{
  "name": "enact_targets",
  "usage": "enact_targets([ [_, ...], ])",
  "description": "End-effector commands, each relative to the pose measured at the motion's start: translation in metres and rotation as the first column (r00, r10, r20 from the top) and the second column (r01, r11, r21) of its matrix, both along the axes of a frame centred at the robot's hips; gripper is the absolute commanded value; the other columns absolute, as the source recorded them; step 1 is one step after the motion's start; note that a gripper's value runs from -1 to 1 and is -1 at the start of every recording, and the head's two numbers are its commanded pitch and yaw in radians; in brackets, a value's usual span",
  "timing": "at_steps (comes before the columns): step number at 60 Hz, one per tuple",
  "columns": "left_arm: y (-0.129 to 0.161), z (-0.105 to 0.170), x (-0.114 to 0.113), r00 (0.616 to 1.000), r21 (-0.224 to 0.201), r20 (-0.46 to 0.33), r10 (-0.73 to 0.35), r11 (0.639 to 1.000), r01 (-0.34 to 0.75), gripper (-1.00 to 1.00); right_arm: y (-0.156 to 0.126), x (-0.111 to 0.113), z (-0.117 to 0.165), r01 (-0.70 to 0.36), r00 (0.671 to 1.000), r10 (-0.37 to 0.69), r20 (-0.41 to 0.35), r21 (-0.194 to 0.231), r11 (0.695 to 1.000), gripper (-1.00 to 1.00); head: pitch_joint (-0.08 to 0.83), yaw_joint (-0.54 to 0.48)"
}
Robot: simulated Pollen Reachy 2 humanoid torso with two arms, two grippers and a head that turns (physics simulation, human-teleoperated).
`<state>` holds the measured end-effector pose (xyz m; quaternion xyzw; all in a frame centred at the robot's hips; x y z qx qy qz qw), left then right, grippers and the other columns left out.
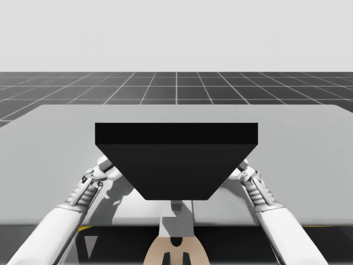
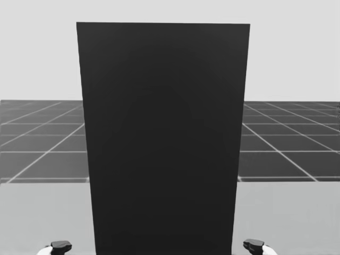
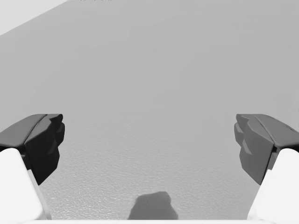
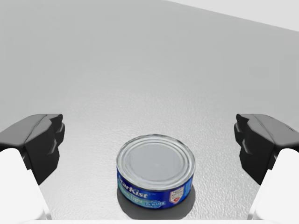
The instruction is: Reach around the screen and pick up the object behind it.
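A tall black screen (image 1: 176, 160) stands upright mid-table and blocks the middle of the head view (image 2: 162, 138). A short blue can (image 4: 155, 175) with a silver lid stands upright on the table, between and just ahead of the wide-apart fingers of my right gripper (image 4: 149, 140), which do not touch it. That gripper is open and sits at the screen's right side (image 1: 242, 167). My left gripper (image 3: 149, 140) is open over bare table, at the screen's left side (image 1: 105, 165). Both grippers peek out beside the screen's foot, the left gripper (image 2: 60, 247) and the right gripper (image 2: 255, 246).
The grey table (image 1: 55, 132) stretches wide on both sides of the screen and beyond it. A dark gridded floor (image 1: 176, 88) lies past the far edge.
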<state>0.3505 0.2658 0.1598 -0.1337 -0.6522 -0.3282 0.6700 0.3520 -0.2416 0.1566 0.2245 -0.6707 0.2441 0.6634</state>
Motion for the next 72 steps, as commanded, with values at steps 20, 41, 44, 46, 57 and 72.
enact_targets([
  [20, -0.005, -0.001, -0.002, 1.000, 0.019, 0.010, -0.021, 1.000, 0.021, -1.00, 0.025, 0.052, -0.054, -0.032, 0.998, 0.032, -0.045, 0.016, 0.999, -1.00, 0.116, -0.04],
  [41, -0.006, -0.002, -0.002, 1.000, 0.029, 0.012, -0.020, 0.999, 0.020, -1.00, 0.028, 0.068, -0.076, 0.021, 0.997, -0.024, -0.077, -0.029, 0.999, -0.86, 0.124, -0.05],
  [44, -0.006, -0.002, -0.002, 1.000, 0.029, 0.013, -0.019, 0.999, 0.018, -1.00, 0.029, 0.067, -0.078, 0.057, 0.993, -0.059, -0.100, -0.025, 0.998, 1.00, 0.124, -0.05],
  [46, -0.006, -0.002, -0.002, 1.000, 0.029, 0.014, -0.018, 0.999, 0.018, -1.00, 0.029, 0.067, -0.079, 0.051, 0.993, -0.054, -0.103, -0.028, 0.998, 1.00, 0.124, -0.05],
  [57, -0.005, -0.001, -0.002, 1.000, 0.030, 0.018, -0.015, 0.999, 0.014, -1.00, 0.023, 0.062, -0.068, 0.084, 0.992, -0.086, -0.095, -0.026, 0.996, 1.00, 0.124, -0.05],
  [72, -0.003, 0.000, -0.002, 1.000, 0.029, 0.023, -0.008, 1.000, 0.008, -1.00, -0.051, 0.049, -0.013, 0.288, 0.957, -0.288, 0.025, 0.008, 0.958, 1.00, 0.121, -0.05],
])
